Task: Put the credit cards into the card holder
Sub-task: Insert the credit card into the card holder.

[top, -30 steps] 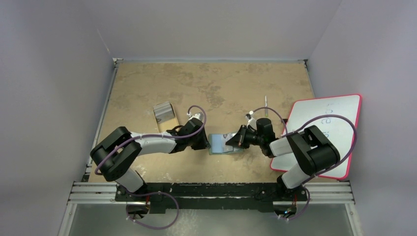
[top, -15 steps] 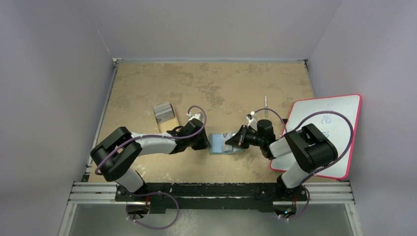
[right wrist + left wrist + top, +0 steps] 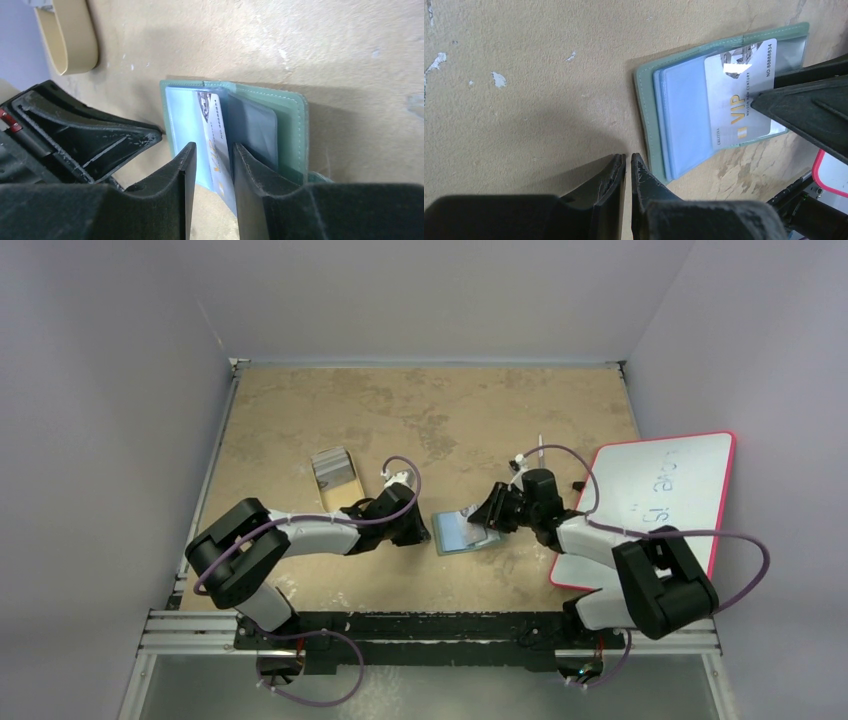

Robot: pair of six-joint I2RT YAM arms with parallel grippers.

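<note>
The card holder (image 3: pixel 462 533) lies open on the table, its bluish clear pockets up; it also shows in the left wrist view (image 3: pixel 674 125) and the right wrist view (image 3: pixel 285 115). A pale VIP credit card (image 3: pixel 736 95) lies on it, its left part over the pocket. My right gripper (image 3: pixel 212 152) is slightly open, with the card (image 3: pixel 216 135) showing in the gap, not pinched. My left gripper (image 3: pixel 628 162) is shut and empty, with its tips at the holder's left edge. More grey cards (image 3: pixel 335 470) lie in a tan tray.
The tan tray (image 3: pixel 322 480) sits behind my left arm and shows in the right wrist view (image 3: pixel 70 35). A pink-edged whiteboard (image 3: pixel 680 480) lies at the right edge. A thin stick (image 3: pixel 540 448) lies behind my right gripper.
My right arm swung its elbow out to the right and its gripper drew back slightly up and right. The card holder shifted a little to the right. My left arm barely moved.
</note>
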